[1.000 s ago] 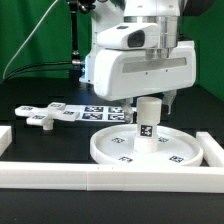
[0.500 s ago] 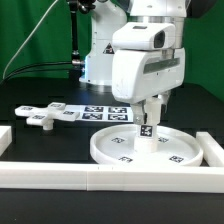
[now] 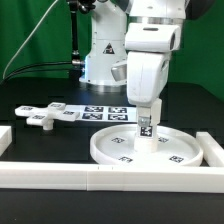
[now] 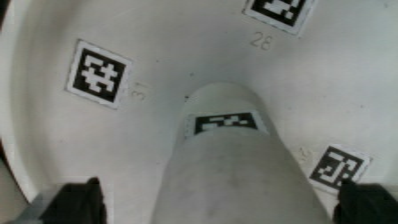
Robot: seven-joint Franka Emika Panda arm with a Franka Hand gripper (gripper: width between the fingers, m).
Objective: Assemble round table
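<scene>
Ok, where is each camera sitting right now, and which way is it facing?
Exterior view: off the arm, outside the white edge bar, looking across it at the round disc and upright leg; the arm and claw show above the leg.
Wrist view: on the wrist, looking down along the leg onto the disc; only two dark fingertips show.
Shared: the leg and the disc.

Leg top hidden under the gripper. Marker board partly covered behind the gripper. Wrist view: fingers cropped by the edge, upper leg between them cropped, disc rim partly out of frame, one tag cut off.
</scene>
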